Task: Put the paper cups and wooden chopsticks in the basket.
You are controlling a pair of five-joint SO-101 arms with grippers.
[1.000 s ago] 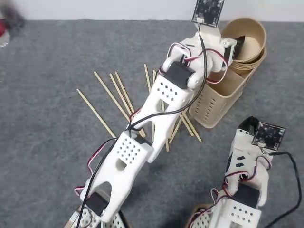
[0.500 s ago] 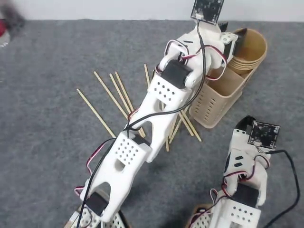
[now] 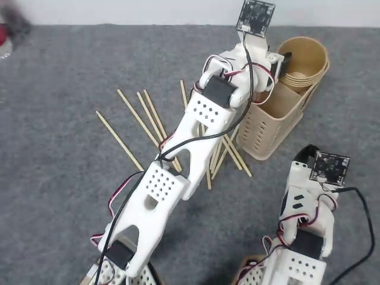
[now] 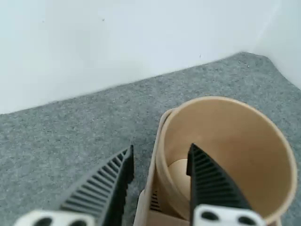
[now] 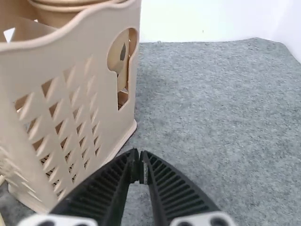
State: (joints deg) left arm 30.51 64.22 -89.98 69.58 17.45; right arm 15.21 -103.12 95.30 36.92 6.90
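Drawn back a little since a second ago, the left gripper [image 4: 161, 149] now sits at the edge of the cups [image 3: 306, 56], its ribbed black jaws apart: one over the top cup's mouth, the other outside its rim. Those cups (tan paper, nested) stand in the far end of the basket [image 3: 261, 130], which is beige plastic with slotted walls. Chopsticks [image 3: 139, 119], thin pale wood, lie scattered on the grey felt-like tabletop [image 3: 59, 148] just beside the basket, some under the left arm [image 3: 202, 130]. The right gripper [image 5: 139, 156] is empty, jaws together, near the basket's side. A white wall [image 4: 117, 42] stands behind.
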